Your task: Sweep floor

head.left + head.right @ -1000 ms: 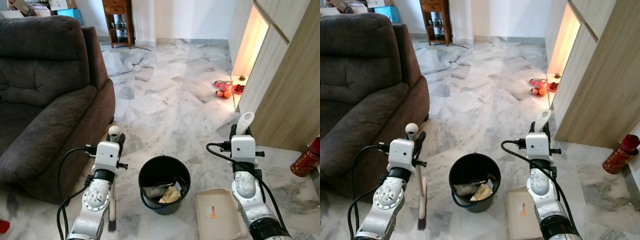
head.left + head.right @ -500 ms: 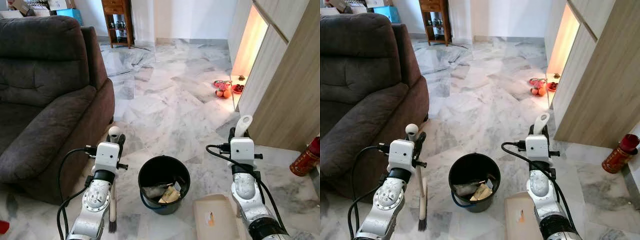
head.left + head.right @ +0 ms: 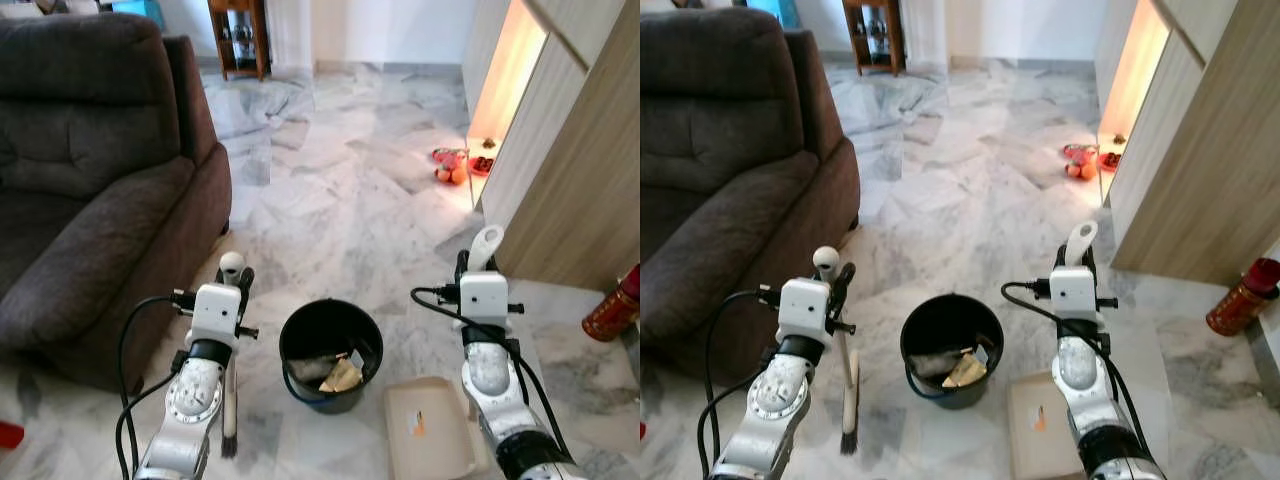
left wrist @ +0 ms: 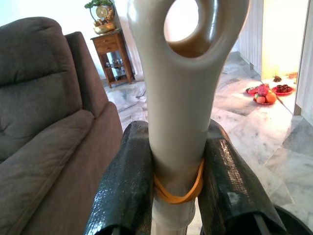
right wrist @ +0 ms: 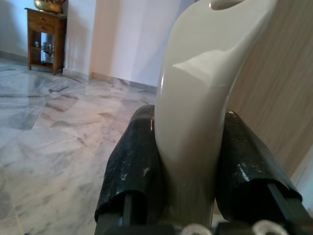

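Both tools are clamped, your left gripper [image 4: 178, 169] on the brush [image 3: 850, 395] and right gripper [image 5: 195, 176] on the dustpan [image 3: 430, 443], flanking a bin [image 3: 330, 352] already holding rubbish, so sweeping looks largely done.

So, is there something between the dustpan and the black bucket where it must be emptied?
Nothing visible. The dustpan, held by the right pincer, lies on the floor just right of the bucket, with bare marble between them. The left pincer holds the brush on the bucket's other side.
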